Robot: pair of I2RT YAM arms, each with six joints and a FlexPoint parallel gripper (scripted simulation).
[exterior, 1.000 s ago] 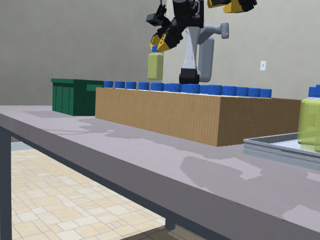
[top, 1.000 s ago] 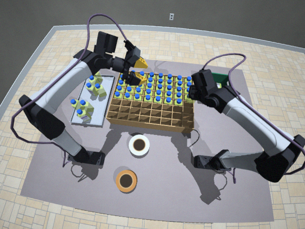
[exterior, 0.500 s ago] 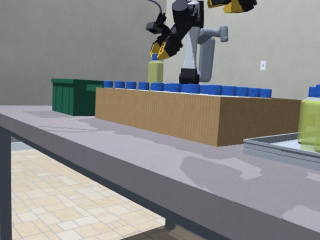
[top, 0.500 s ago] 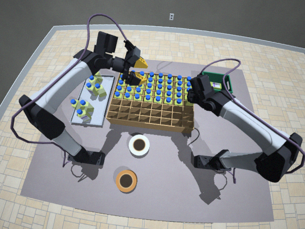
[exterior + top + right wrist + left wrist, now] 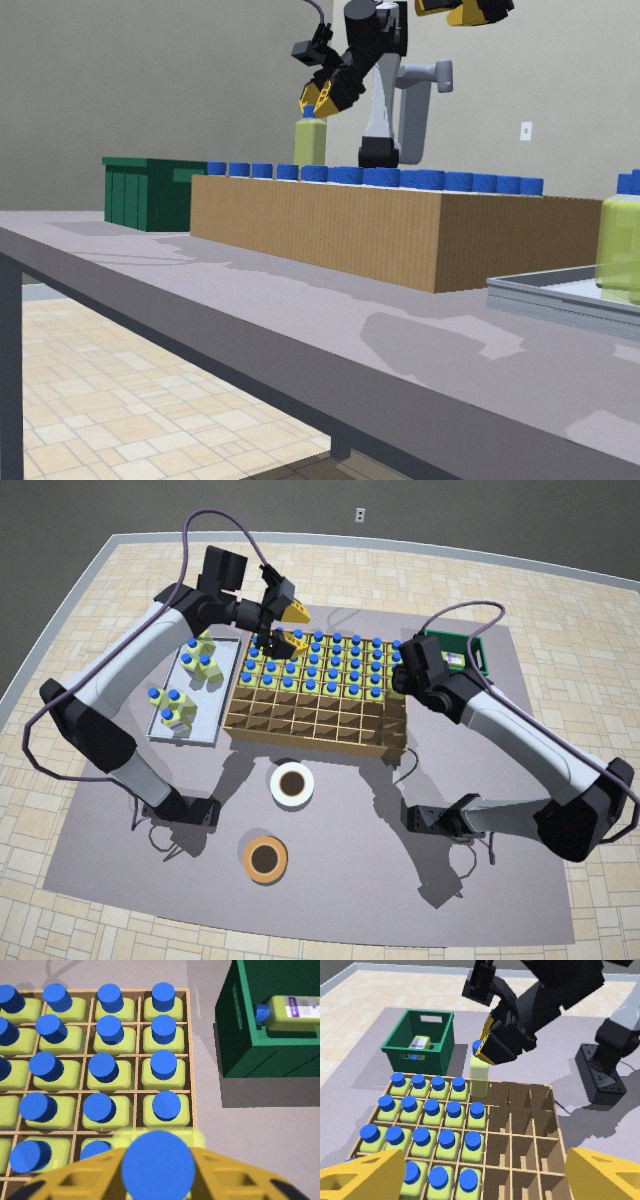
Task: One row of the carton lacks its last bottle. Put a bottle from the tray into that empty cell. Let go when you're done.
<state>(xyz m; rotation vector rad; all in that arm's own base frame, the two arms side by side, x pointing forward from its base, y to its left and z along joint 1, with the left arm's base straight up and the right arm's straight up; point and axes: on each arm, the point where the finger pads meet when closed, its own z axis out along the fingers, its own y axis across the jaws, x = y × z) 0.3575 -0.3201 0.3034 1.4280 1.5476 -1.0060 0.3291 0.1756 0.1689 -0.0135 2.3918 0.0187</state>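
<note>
— Right gripper point(image 5: 402, 680) point(image 5: 309, 109) point(image 5: 481, 1053) point(image 5: 158, 1166) first. Holding anything?

— Yes, clamped on the cap of a yellow-green, blue-capped plastic bottle point(image 5: 395, 689) point(image 5: 310, 144) point(image 5: 479, 1079) point(image 5: 186, 1137). Hanging directly below the fingers, long axis close to vertical.

— And below that?

— The divided brown cardboard carton point(image 5: 315, 743) point(image 5: 310, 227) point(image 5: 559, 1125) point(image 5: 194, 1060), with the gap at the end of the short row. Apparently right under the bottle, against the carton's side nearest the green plastic crate point(image 5: 439, 636) point(image 5: 126, 193) point(image 5: 427, 1063) point(image 5: 240, 1062). Base already past the rim? Impossible to tell.

— Left gripper point(image 5: 308, 632) point(image 5: 442, 18) point(image 5: 485, 1160)?

— Spread wide, gripping nothing, above the filled cells. Farther from the gap; no need of it here. Farther out still, on the carton's opposite side, the shallow grey metal tray point(image 5: 221, 712) point(image 5: 537, 310) with the spare bottles.

— So, next?

— Straight down, probably, keeping the bottle upright. Watch for a corner catching on a divider or the outer wall. Then release only once seated.
</note>
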